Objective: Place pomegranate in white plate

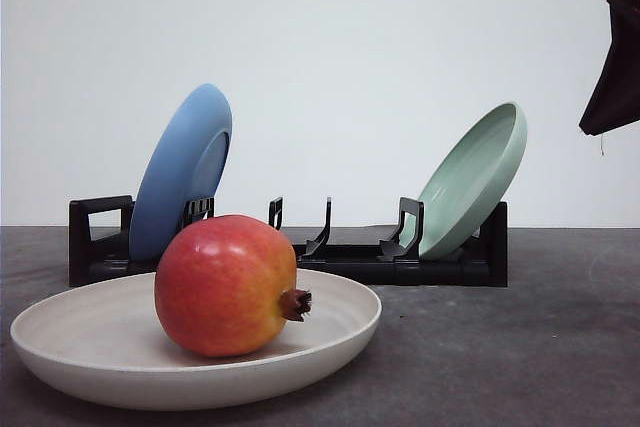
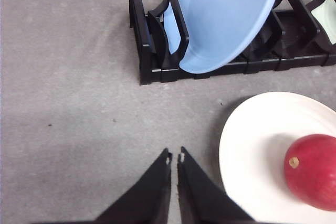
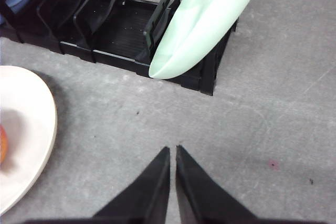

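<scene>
No text, label, brand, number or sign could be read anywhere in the pictures; all the surfaces that could be seen were plain.

White plate point(image 2: 252, 145) cut off at lower right of left wrist view, pomegranate point(image 2: 313, 170) clipped at right edge, pale green plate point(image 3: 210, 19) cropped at top of right wrist view, dark arm part point(image 1: 612, 47) cut off upper right in front view
</scene>
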{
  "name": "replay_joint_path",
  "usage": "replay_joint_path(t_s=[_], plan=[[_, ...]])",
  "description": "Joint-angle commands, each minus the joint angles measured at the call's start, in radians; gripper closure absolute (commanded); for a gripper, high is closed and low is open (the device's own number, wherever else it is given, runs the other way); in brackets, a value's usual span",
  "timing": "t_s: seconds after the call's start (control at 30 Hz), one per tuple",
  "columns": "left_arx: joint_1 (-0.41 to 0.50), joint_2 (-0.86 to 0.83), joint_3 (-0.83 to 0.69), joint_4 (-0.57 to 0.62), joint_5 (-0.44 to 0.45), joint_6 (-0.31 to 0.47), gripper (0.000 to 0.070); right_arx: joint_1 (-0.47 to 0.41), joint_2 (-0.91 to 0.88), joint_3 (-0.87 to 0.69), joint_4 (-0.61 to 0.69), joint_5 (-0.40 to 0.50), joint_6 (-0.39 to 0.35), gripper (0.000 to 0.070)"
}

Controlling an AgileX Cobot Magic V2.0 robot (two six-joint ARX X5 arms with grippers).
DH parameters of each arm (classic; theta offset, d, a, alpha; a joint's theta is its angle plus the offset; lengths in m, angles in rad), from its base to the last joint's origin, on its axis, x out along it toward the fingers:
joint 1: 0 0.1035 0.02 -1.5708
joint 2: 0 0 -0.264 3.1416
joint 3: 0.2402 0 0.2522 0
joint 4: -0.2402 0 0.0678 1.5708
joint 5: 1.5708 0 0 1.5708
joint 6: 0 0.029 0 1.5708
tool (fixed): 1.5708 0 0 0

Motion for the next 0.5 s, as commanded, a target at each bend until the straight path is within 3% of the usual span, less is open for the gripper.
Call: replay_joint_path(t_s=[0.0,0.13,0.47], plan=[[0.007,-0.008,-0.012,0.006,-0.002,0.003,0.07,0.003,0.007,0.003,0.006,0.004,-0.005,0.0685],[0.052,-0.078,-0.09,0.048,-0.009,0.083,0.07,0.003,0.007,0.003,0.006,0.004,-0.005,0.0685],[0.17,-0.412,-0.473,0.397,-0.009,0.084,0.07,0.003,0.007,0.003,0.006,0.004,-0.005,0.0685]])
